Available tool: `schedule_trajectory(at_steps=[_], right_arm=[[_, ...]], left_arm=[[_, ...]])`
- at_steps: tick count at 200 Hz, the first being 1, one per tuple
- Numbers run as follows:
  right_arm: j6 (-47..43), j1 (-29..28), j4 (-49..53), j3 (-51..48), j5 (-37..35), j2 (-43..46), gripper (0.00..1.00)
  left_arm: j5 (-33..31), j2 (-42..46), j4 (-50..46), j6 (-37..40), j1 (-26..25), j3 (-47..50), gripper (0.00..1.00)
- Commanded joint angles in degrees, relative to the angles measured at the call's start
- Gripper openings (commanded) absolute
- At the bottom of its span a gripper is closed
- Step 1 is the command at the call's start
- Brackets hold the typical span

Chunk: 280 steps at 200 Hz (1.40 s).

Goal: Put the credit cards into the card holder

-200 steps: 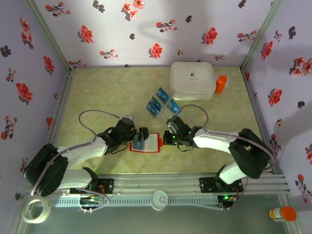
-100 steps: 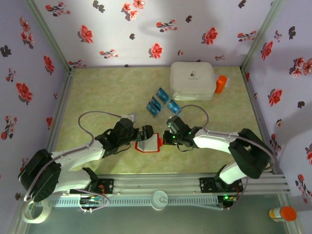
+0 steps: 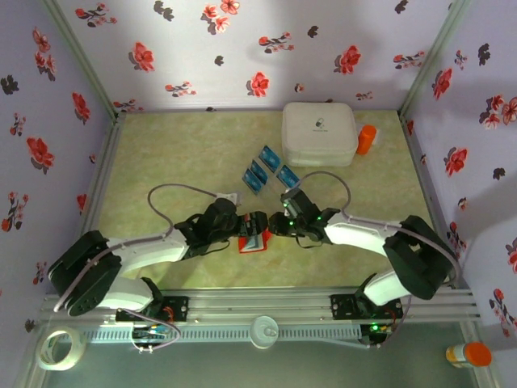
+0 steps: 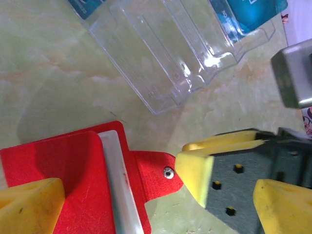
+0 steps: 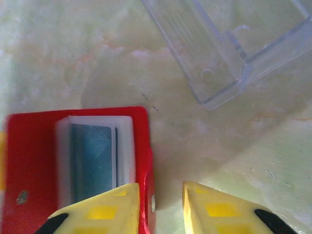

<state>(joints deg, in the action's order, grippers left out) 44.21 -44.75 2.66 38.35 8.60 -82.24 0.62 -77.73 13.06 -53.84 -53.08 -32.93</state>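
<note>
found card holder [image 3: 254,241] folded over and narrower than a second earlier; then lying flat and open, pocket side up.

put the fold down to left gripper [image 3: 249,226], brought in against holder's left side over that second. saw its claw spread to the full, holder between the fingers and close by one of them, nothing pinched.

noted right gripper [image 5: 161,195] at holder's right edge. pressed together a second earlier, now parted a little; red edge in the gap, against one finger, clear of the other. read as a letting-go, not a grip.

spotted teal card [image 5: 92,165] inside holder's clear inner pocket. spotted snap tab [image 4: 168,171] sticking out from holder's right side, unfastened, a right fingertip just beside.

logged remaining credit cards [image 3: 271,158] beyond holder's far side, in clear tray [image 4: 161,53], near but not touching. white box [image 3: 319,133] farther off on that same side.

judged one card stowed, the rest not. judged the fold premature unless meant only to seat that card: holder likely to need opening again before any more go in.
</note>
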Motion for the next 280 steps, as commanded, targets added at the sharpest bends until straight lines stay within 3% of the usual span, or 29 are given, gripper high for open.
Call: schedule_trajectory(at_steps=[1, 49, 107, 153, 205, 280], right_arm=[[0.8, 0.8, 2.7, -0.9, -2.4, 4.2, 0.39], [0.4, 5.0, 11.0, -3.9, -5.7, 12.0, 0.44], [-0.7, 10.0, 14.9, -8.1, -2.8, 21.4, 0.48], [-2.2, 11.7, 20.2, -8.0, 0.6, 26.0, 0.49], [-1.8, 11.8, 22.9, -9.3, 2.7, 29.8, 0.49], [-2.9, 11.9, 26.5, -9.0, 4.5, 31.7, 0.50]], left_arm=[[-1.4, -1.7, 1.2, -1.2, -1.2, -2.2, 1.00], [-4.3, -6.4, 0.1, -1.2, -3.4, -5.9, 1.00], [-9.0, -14.9, 0.2, -1.2, -7.3, -9.8, 1.00], [-12.5, -18.8, 5.7, -4.7, -9.3, -8.1, 1.00], [-15.0, -17.8, 8.5, -11.0, -10.5, -5.3, 1.00], [-14.3, -12.5, 7.4, -10.0, -10.4, -5.4, 1.00]])
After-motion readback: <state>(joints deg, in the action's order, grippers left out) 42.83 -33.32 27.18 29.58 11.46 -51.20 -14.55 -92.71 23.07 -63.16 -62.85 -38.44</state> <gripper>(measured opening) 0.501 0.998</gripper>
